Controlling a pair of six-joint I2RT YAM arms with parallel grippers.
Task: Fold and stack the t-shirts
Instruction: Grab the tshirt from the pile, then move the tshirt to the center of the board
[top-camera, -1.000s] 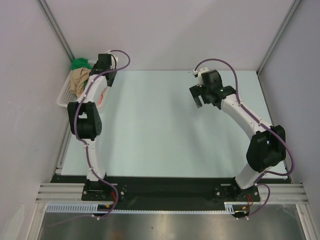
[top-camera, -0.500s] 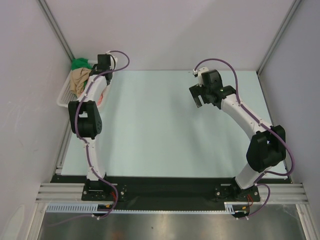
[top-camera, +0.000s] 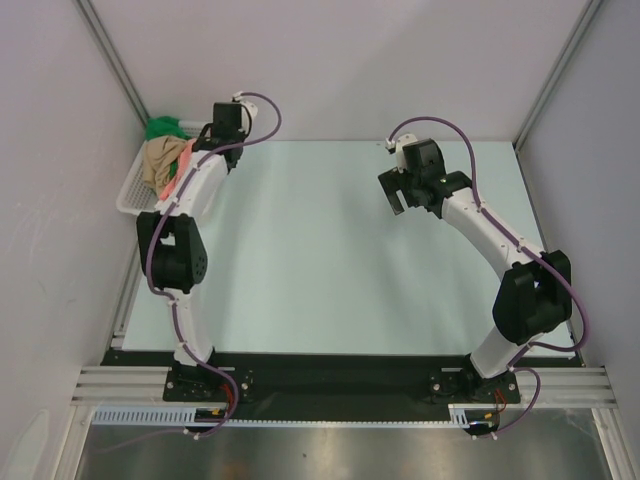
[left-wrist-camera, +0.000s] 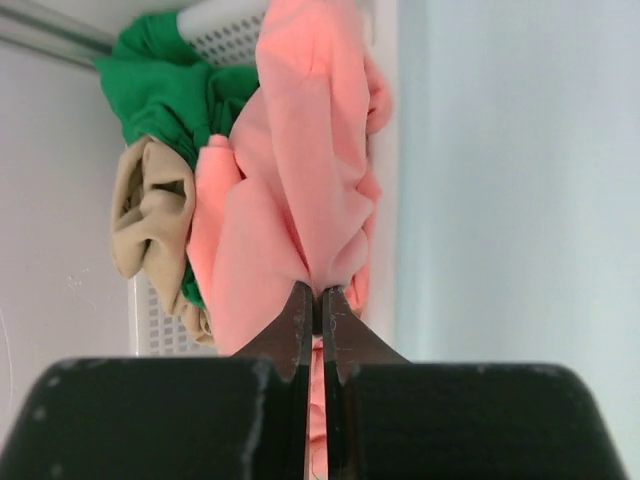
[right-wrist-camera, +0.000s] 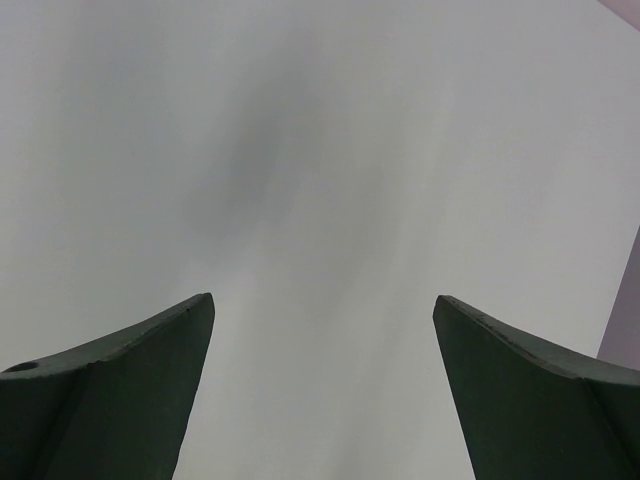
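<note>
Left hand (left-wrist-camera: 313, 295): fingers all but closed, tips pinching a fold of the pink shirt (left-wrist-camera: 300, 150).
Left arm: stretched to the far-left corner of the bench (top-camera: 330, 250), wrist over the inner side of the basket (top-camera: 128, 190).
Pink shirt: bunched and deeply creased. It runs from the pinch back toward the basket along the basket's right edge. In the top view it shows as a pink strip beside the left forearm. Cannot tell how much of it is clear of the basket.
Green shirt (left-wrist-camera: 165, 85): crumpled at the far end of the basket, touching the pink shirt.
Tan shirt (left-wrist-camera: 150, 215): crumpled in the basket, just nearer than the green one and left of the pink one, touching both.
Basket: white lattice, in the far-left corner of the bench, close to the left wall.
Right hand (right-wrist-camera: 323, 297): fingers wide apart, nothing between them, only a plain pale surface beyond. In the top view it is held above the bench, right of centre toward the far side, well apart from the shirts.
</note>
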